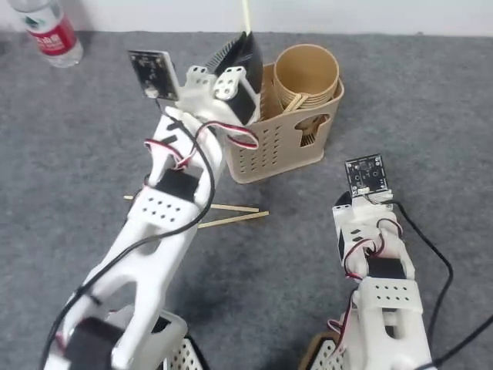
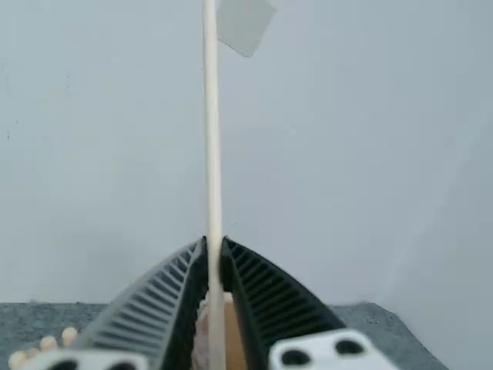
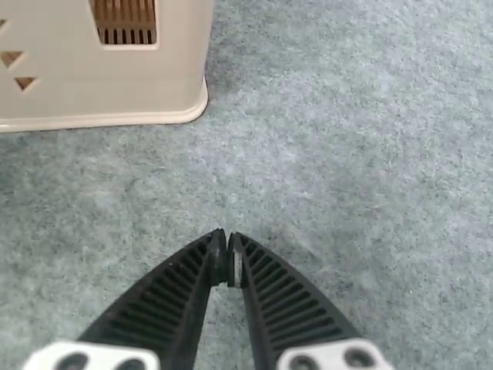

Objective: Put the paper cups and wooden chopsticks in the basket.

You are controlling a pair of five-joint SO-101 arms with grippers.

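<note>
Pale wood, thin and dead straight, the chopstick [image 2: 210, 154] is pinched upright by the left gripper [image 2: 213, 243], and the right gripper [image 3: 229, 240] is seen closed on nothing.

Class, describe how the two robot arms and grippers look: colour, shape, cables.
The left arm and right arm are white shells with rows of small holes, looped red, white and black wires, and a black circuit board each. The left gripper and right gripper have black ribbed, tapering fingers.

No wording can be read anywhere. The red label [image 1: 54, 36] on the plastic bottle [image 1: 36, 11] at the grey surface's [image 1: 85, 131] far corner carries pale print, too small to make out.
</note>
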